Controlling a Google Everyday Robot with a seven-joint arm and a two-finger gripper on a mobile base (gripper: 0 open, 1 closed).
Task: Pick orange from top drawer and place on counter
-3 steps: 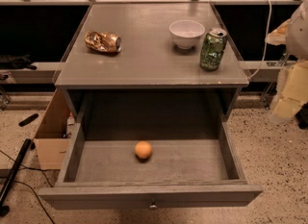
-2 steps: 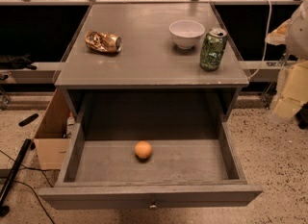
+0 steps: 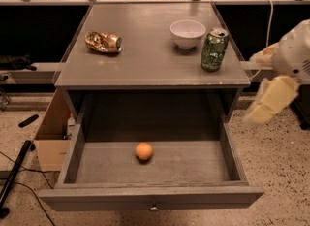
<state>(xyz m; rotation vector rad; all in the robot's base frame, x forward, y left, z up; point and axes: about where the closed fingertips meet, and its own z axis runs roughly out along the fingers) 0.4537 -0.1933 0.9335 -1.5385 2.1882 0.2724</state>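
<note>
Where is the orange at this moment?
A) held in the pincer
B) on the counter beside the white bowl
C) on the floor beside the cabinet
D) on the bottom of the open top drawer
D: the orange lies on the flat bottom of the open top drawer, near its middle, while the pincer hangs off to the right of the cabinet, apart from it.

bench (image 3: 145,57): grey top, slightly glossy | crushed gold-brown can (image 3: 102,41): lying on its side, rear left | white bowl (image 3: 188,33): upright, rear right | green can (image 3: 214,49): upright, just beside bowl, near right edge | jaws: off the bench, beyond its right edge
</note>
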